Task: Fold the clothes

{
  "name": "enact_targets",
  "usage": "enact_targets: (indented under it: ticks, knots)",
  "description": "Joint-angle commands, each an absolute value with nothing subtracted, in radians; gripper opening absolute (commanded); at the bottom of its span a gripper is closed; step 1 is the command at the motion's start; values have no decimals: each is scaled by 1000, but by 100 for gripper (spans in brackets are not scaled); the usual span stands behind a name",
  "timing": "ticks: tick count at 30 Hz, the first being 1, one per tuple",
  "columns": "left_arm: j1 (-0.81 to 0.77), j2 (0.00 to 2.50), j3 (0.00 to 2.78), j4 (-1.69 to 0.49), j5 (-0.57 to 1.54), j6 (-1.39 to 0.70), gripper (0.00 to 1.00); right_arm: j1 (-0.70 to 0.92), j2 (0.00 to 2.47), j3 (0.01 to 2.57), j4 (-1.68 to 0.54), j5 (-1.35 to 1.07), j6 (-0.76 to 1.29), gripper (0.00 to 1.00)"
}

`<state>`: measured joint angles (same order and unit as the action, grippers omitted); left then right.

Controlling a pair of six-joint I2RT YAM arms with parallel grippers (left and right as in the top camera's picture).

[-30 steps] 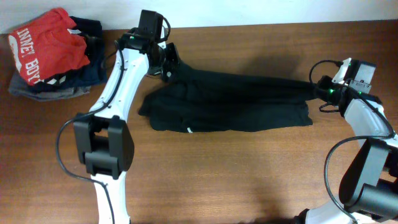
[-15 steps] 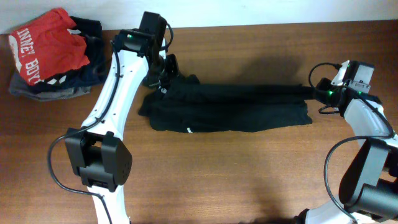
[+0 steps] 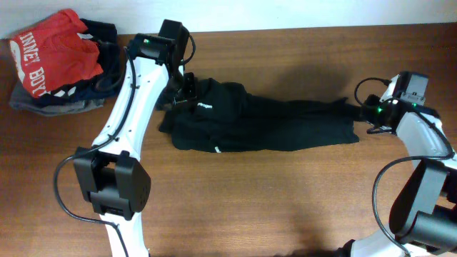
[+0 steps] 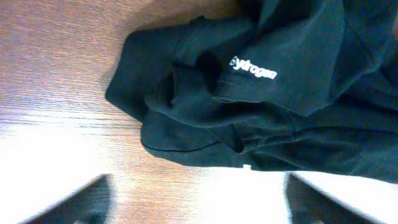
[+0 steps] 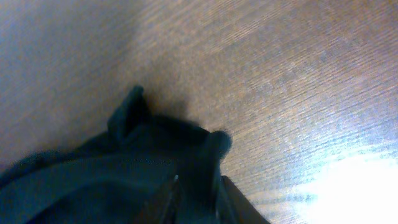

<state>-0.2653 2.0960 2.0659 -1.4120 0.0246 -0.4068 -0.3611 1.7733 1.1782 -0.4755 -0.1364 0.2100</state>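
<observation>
The black clothes (image 3: 271,125) lie stretched left to right across the wooden table, with a bunched heap at the left end that shows a white logo (image 4: 254,70). My left gripper (image 3: 187,91) hovers over that heap. In the left wrist view its fingers (image 4: 93,199) stand wide apart over bare wood, open and empty (image 4: 198,185). My right gripper (image 3: 365,108) sits at the right tip of the clothes (image 5: 112,174). Its jaws are a little apart (image 5: 199,190), with black cloth lying in the gap.
A pile at the back left holds a red shirt with white lettering (image 3: 53,53) on top of navy garments (image 3: 107,78). The table's far edge runs just behind both arms. Bare wood (image 3: 285,207) spans the front half.
The left gripper has opened and let go of the cloth, which dropped into a heap at the left end. The right jaws have parted slightly and the taut strip has slackened.
</observation>
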Motion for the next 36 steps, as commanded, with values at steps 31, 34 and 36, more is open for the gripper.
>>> enact_targets:
  ticks: [31, 34, 36]
  knots:
    - [-275, 2357, 2078, -1080, 270, -159, 93, -190, 1776, 1462, -794, -138, 213, 94]
    - [-279, 2357, 2078, -1086, 274, -159, 75, -190, 1776, 1462, -795, -138, 213, 94]
    - [-282, 2357, 2078, -1097, 274, -159, 64, -190, 1776, 1462, -798, -138, 213, 94]
